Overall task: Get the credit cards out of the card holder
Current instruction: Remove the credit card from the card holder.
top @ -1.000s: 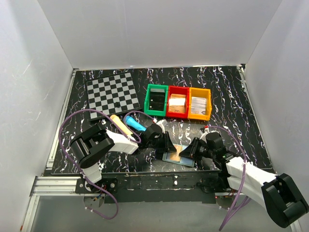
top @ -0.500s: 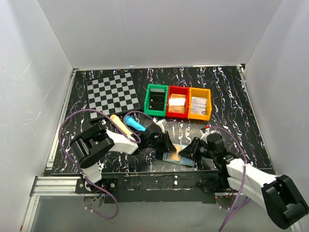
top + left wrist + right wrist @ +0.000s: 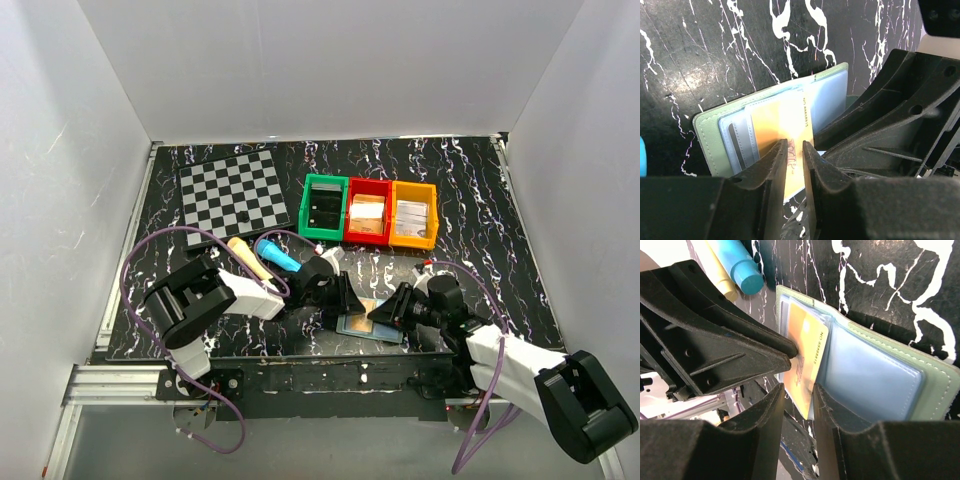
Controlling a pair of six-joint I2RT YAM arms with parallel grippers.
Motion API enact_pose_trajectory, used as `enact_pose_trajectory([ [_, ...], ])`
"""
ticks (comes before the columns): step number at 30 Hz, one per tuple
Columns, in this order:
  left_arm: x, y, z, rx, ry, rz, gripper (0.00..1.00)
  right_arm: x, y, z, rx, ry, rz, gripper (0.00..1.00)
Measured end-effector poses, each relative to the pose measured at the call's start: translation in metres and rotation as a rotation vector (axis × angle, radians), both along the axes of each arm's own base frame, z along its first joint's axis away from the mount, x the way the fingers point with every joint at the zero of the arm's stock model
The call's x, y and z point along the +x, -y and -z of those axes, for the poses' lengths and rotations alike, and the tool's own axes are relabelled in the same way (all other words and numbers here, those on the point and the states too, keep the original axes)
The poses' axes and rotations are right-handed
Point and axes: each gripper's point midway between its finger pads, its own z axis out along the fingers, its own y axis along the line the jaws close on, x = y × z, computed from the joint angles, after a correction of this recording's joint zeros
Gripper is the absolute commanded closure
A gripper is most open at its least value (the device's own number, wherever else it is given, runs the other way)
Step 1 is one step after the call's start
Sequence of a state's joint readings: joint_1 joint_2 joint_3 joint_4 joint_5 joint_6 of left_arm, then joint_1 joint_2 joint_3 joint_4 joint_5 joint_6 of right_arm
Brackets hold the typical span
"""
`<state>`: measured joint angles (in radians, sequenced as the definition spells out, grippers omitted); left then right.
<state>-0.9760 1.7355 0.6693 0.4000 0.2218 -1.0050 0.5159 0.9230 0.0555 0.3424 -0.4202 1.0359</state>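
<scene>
The card holder (image 3: pixel 386 333) lies open near the table's front edge, grey-green outside (image 3: pixel 707 135) with pale blue panels (image 3: pixel 870 380). An orange-yellow credit card (image 3: pixel 782 117) lies in one pocket, within the holder's edges. My left gripper (image 3: pixel 795 145) comes in from the left. Its jaws stand a narrow slit apart and its tips rest on the card's face, not pinching it. My right gripper (image 3: pixel 799 389) comes from the right, open. The card's corner lies between its fingers, close to the right-hand one.
A blue marker (image 3: pixel 280 257) and a yellow marker (image 3: pixel 250 260) lie just left of the holder. Green (image 3: pixel 324 208), red (image 3: pixel 367 212) and orange (image 3: pixel 413 215) bins stand behind it. A checkered board (image 3: pixel 233 192) lies at the back left.
My right gripper's jaws have spread apart around the card's end. The left gripper has stayed on the card, and neither arm has moved much.
</scene>
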Motion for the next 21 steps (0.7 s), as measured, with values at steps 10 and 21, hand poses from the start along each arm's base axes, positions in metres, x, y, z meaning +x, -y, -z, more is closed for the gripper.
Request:
enact_pose_trajectory([
  [10,-0.006,-0.009,-0.005,-0.006,0.019,0.007,0.77,0.002,-0.003,-0.006,0.021,0.016,-0.005,0.62],
  [21,-0.009,-0.016,-0.006,0.016,0.021,0.013,0.77,0.002,-0.003,-0.006,0.022,0.019,-0.006,0.62],
])
